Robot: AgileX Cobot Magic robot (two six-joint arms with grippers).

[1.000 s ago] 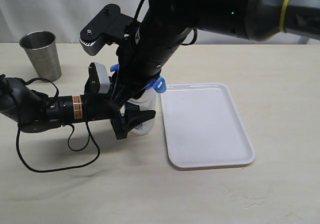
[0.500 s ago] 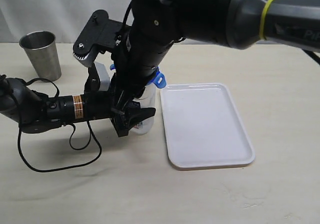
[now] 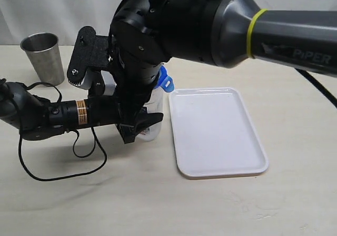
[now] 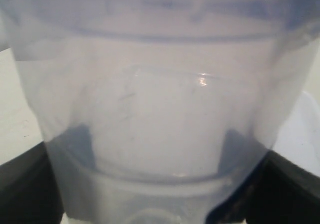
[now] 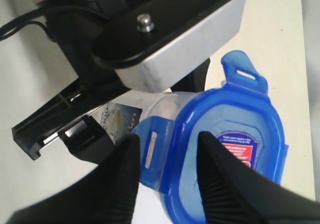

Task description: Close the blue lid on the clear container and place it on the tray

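The clear container [image 3: 154, 108] stands just left of the white tray [image 3: 217, 133], and my left gripper [image 3: 138, 128] is shut on its lower part from the left. In the left wrist view the clear container [image 4: 160, 114] fills the picture, with dark fingers [image 4: 22, 184] at both sides. The blue lid [image 5: 235, 144] sits on top of it; one flap [image 3: 166, 84] sticks out toward the tray. My right gripper [image 5: 167, 136] hangs over the lid, open, straddling a side flap [image 5: 154, 151]; one finger is outside the flap, the other over the lid's top.
A tapered steel cup [image 3: 43, 57] stands at the back left. The left arm [image 3: 37, 117] lies low along the table with a loose black cable [image 3: 63, 165] in front of it. The bulky right arm [image 3: 174, 25] hides most of the container from outside.
The right arm has swung left and lower over the container, covering more of it. The left arm and the container have stayed where they were.
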